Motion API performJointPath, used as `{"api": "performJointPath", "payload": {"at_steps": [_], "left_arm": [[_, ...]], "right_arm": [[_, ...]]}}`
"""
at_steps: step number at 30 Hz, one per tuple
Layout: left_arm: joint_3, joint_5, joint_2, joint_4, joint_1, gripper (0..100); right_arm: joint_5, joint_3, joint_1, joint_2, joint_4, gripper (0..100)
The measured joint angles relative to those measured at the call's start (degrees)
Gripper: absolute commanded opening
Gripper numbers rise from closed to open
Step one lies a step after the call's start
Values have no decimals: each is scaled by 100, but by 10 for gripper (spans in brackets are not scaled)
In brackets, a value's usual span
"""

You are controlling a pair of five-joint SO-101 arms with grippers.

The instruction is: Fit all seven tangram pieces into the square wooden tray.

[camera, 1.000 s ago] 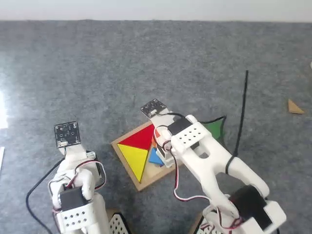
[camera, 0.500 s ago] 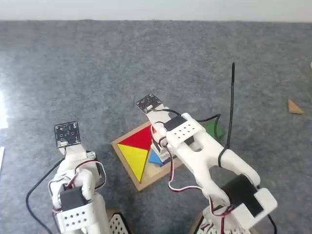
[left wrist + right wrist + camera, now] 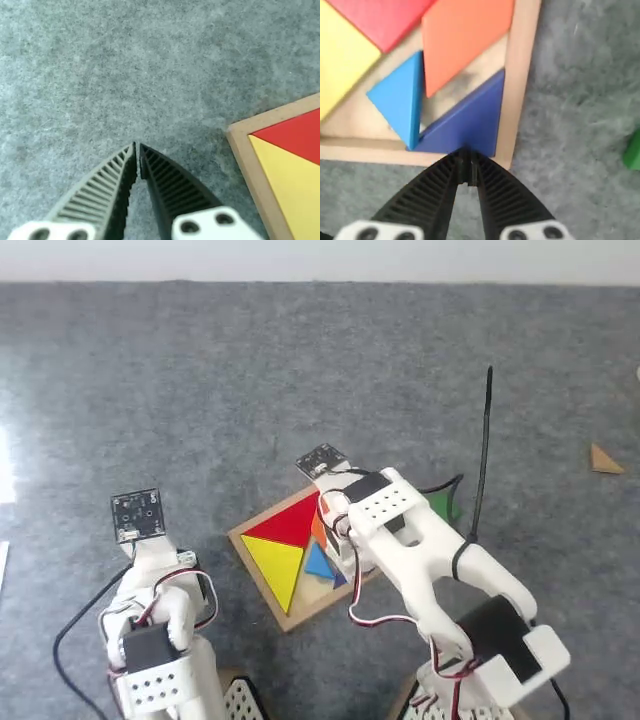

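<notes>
High view: the right arm [image 3: 410, 540] is hanging over the right-hand side of the tray [image 3: 262, 580], while the left arm [image 3: 150, 630] is sitting well apart, off the tray's left corner. A green piece [image 3: 440, 504] is lying on the carpet [image 3: 200, 390] just beside the tray's right edge, and a tan triangle [image 3: 603, 459] is lying far off to the right. Left wrist view: the left claw [image 3: 137, 148] is closed on nothing, pointing at bare carpet. Right wrist view: the right claw [image 3: 466, 162] is closed and empty, its tips meeting the edge of the dark blue triangle [image 3: 470, 122] at the rim; contact cannot be confirmed. That triangle is sitting in the tray corner, its long edge facing the orange piece [image 3: 465, 35] across a bare gap. Judgement: the triangle is lying straight ahead of the tips, so any nudge would be running along the claw's own axis. Both loose pieces are lying nearer the right arm.
</notes>
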Motion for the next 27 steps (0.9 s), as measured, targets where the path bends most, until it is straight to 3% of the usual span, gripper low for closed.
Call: {"api": "performJointPath", "payload": {"at_steps": [12, 19, 27], "left_arm": [[0, 0, 0, 0, 0, 13], [0, 0, 0, 0, 0, 13], [0, 0, 0, 0, 0, 13]], "right_arm": [[79, -290, -123, -721, 220, 6], [79, -290, -686, -589, -185, 6], [79, -290, -695, 0, -589, 6]]}}
